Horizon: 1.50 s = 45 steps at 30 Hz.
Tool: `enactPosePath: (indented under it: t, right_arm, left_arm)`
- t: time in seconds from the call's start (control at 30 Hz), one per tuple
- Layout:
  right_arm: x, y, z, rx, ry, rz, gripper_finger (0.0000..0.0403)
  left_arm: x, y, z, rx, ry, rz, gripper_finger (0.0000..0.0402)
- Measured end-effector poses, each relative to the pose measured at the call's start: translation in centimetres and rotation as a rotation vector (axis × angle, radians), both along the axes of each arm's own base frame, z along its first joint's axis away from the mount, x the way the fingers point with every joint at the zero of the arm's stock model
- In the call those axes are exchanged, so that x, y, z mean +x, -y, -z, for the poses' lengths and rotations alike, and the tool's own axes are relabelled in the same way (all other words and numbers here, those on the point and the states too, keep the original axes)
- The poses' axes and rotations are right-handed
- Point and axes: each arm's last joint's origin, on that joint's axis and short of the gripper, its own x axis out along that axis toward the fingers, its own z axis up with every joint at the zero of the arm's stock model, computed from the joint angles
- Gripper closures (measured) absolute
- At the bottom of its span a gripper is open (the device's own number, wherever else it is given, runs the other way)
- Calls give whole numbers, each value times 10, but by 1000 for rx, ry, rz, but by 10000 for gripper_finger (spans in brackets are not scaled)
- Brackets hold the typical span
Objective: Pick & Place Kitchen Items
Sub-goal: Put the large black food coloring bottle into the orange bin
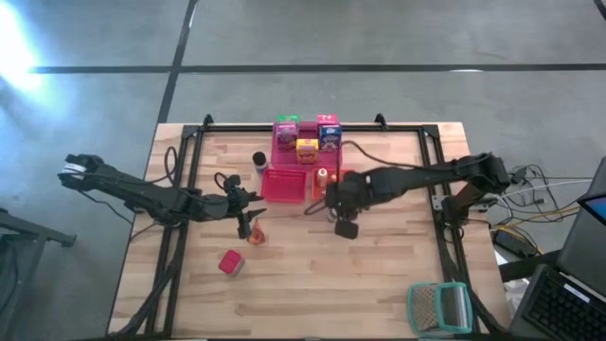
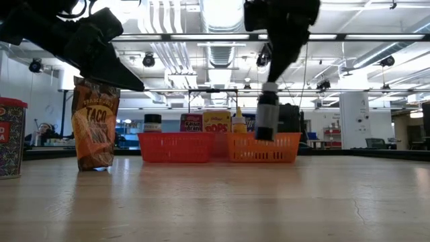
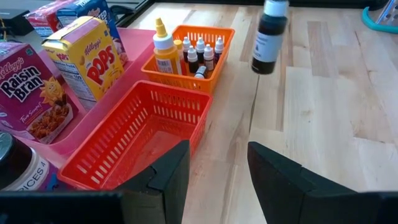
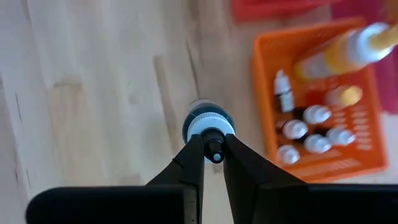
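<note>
Two grippers over table; right gripper pinches dark bottle by its cap, lifted, at 5 o'clock of orange tray; left gripper fingers parted, empty, beside taco packet.

Table: pale wooden planks, dark frame along far and side edges.
Far centre: pink tray, carrying cereal cartons.
Just nearer than pink tray: red basket, orange basket at its right, side by side.
Left of red basket: dark jar, upright.
Centre-left: taco pouch, standing.
Near left: red can.
Near right corner: teal-framed mesh thing.
</note>
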Motion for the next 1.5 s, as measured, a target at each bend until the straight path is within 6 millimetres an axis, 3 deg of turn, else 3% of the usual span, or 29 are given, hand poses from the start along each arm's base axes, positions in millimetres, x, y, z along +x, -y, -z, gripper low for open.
enactPosePath:
  t: [0.43,0.8,1.5]
  right_arm:
    - [9,52,-36,-27,110,17,370]
    - [12,74,-18,-40,48,43,371]
    - [34,85,19,-16,-12,15,371]
  left_arm:
    - [0,0,0,0,0,0,234]
    - [0,0,0,3,-3,1,234]
    - [0,0,1,9,-11,4,234]
